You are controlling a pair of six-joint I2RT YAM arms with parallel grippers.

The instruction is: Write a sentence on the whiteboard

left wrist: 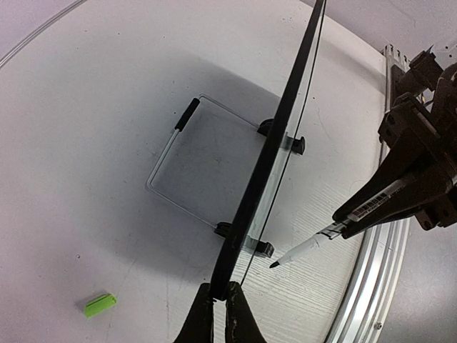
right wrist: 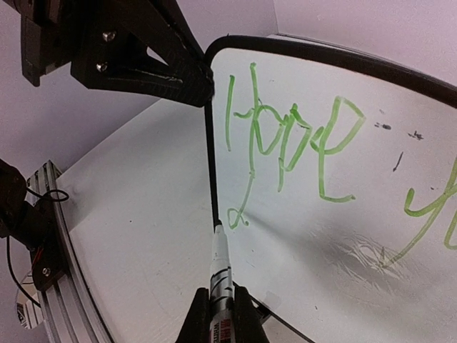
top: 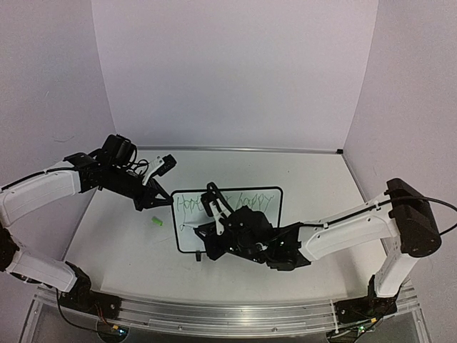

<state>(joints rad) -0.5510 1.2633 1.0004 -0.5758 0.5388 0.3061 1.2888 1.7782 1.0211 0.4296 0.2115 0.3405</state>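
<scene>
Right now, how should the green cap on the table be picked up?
Pinch the green cap across its narrow middle, coming straight down from above. It lies flat on its side on the table, apart from the whiteboard, both long sides free.

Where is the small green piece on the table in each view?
Top external: the small green piece lies left of the whiteboard.
Left wrist: bottom left, apart from the whiteboard's black edge.
Right wrist: not in it.
Shared landmark: the whiteboard, seen in all three.

Top view: high behind the arm bases (top: 84, 291), facing down. Wrist views: close, opposite sides; all share the whiteboard (top: 273, 216).
</scene>
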